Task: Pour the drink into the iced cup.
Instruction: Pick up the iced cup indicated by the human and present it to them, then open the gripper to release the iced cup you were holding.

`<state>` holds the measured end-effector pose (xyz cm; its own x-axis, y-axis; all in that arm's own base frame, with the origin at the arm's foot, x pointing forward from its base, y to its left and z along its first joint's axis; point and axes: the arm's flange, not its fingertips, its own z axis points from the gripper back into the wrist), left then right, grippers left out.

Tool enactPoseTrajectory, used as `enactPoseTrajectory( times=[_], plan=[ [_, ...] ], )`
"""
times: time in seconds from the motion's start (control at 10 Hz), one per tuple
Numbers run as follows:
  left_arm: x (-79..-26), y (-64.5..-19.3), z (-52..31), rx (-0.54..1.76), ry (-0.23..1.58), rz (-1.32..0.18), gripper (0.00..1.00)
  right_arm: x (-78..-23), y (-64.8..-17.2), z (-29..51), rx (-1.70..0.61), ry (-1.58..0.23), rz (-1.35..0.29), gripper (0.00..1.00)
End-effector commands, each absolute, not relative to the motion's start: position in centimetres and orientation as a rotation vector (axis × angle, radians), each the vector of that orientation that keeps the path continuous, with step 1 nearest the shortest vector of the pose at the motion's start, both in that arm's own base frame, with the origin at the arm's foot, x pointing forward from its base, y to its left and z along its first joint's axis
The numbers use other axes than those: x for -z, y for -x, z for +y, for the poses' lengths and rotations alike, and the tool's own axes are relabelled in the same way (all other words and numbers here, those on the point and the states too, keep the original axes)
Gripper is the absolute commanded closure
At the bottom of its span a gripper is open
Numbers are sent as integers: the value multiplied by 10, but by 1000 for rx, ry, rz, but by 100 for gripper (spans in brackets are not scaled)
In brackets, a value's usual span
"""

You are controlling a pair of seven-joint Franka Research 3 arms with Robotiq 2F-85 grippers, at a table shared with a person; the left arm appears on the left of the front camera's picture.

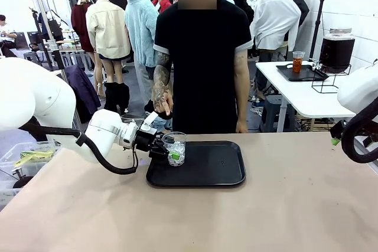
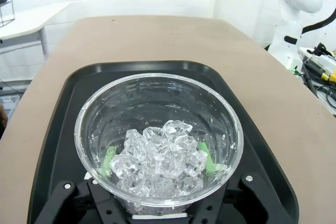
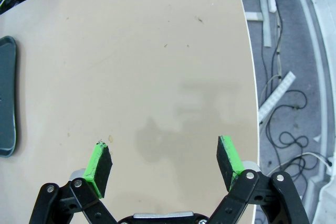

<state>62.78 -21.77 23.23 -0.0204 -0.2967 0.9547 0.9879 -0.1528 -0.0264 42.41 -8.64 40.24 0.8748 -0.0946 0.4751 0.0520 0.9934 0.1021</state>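
One iced cup (image 2: 157, 129), clear plastic and part-filled with ice cubes (image 2: 160, 156), stands upright at the left end of the black tray (image 1: 218, 172). My left end effector (image 1: 173, 151) pinches it low on the wall, green pads pressed to opposite sides. The step in hand, as I judge it, is securing the cup. I squeeze lightly, since a thin wall would likely buckle, and keep the rim level. My right end effector (image 3: 164, 163) hangs spread and empty over bare bench (image 1: 283, 216) at the right. The drink (image 1: 297, 62), amber in a cup beside a dark jar (image 1: 336, 51), sits well apart on a far-right white table (image 1: 295, 95).
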Motion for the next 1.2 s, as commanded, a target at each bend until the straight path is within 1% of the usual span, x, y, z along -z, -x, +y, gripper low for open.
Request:
enactPoseTrajectory(
  times=[0.0, 0.3, 0.4, 1.1],
  plan=[
    [-235, -628, -215, 1486, 1098, -890, 28, -402, -425, -87, 75, -77, -503, 0],
    [-240, -625, -206, 1472, 1097, -875, 28, -402, -425, -87, 75, -77, -503, 0],
    [-233, -628, -216, 1455, 1089, -899, 28, -402, -425, -87, 75, -77, -503, 0],
    [-233, -628, -215, 1454, 1088, -898, 28, -402, -425, -87, 75, -77, -503, 0]
  ],
)
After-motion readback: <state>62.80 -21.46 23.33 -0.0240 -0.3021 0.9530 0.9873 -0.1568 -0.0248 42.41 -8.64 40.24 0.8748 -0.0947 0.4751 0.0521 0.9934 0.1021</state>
